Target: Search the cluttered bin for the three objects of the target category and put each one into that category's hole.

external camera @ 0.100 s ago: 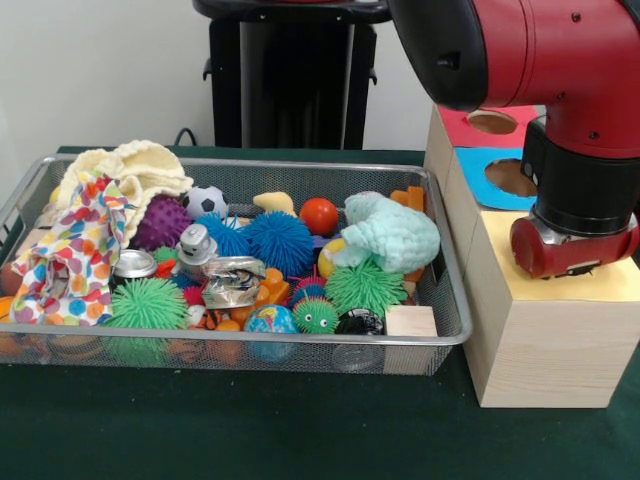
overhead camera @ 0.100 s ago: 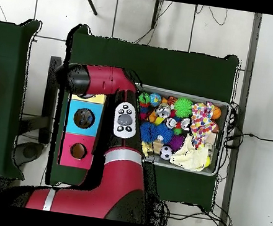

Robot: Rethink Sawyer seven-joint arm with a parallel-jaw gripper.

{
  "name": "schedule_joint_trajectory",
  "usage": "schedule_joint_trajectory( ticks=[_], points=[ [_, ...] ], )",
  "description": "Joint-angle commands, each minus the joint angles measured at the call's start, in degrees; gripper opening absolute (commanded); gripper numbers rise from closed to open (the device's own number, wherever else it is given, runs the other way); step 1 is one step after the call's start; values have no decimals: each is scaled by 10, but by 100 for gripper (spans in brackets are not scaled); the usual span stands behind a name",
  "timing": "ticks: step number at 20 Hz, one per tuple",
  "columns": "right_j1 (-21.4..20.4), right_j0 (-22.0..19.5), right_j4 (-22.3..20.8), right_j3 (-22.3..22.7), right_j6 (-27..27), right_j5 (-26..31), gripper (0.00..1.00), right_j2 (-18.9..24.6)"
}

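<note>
Your arm (external camera @ 0.100 s ago: 560, 60) hangs over the wooden box (external camera @ 0.100 s ago: 545, 340), its red and black wrist end (external camera @ 0.100 s ago: 572, 245) sitting just above the yellow top panel (external camera @ 0.100 s ago: 620, 285). You cannot tell how the jaws stand, since the wrist hides them in both views. Behind the wrist lie the blue panel's hole (external camera @ 0.100 s ago: 510, 177) and the pink panel's hole (external camera @ 0.100 s ago: 492, 122). Off to the wrist's side, the wire bin (external camera @ 0.100 s ago: 440, 330) holds the clutter: a crushed can (external camera @ 0.100 s ago: 232, 281), green spiky balls (external camera @ 0.100 s ago: 364, 286), a blue spiky ball (external camera @ 0.100 s ago: 278, 241), a soccer ball (external camera @ 0.100 s ago: 206, 201), an orange ball (external camera @ 0.100 s ago: 319, 215), a mint cloth (external camera @ 0.100 s ago: 393, 232) and a spotted cloth (external camera @ 0.100 s ago: 75, 250). Which of these belong to the target category you cannot tell.
</note>
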Motion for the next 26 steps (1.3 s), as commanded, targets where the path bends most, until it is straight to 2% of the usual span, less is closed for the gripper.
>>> schedule_joint_trajectory(
  ticks=[1, 16, 17, 19, 26],
  points=[
    [110, -18, -10, -10, 84, -54, 0, 9],
    [106, -3, -5, 2, 119, -68, 0, -18],
    [107, -2, 2, 2, 126, -55, 100, -22],
    [109, 3, 9, -2, 144, -46, 100, -30],
    [108, 6, 19, -2, 137, -48, 100, -36]
  ],
)
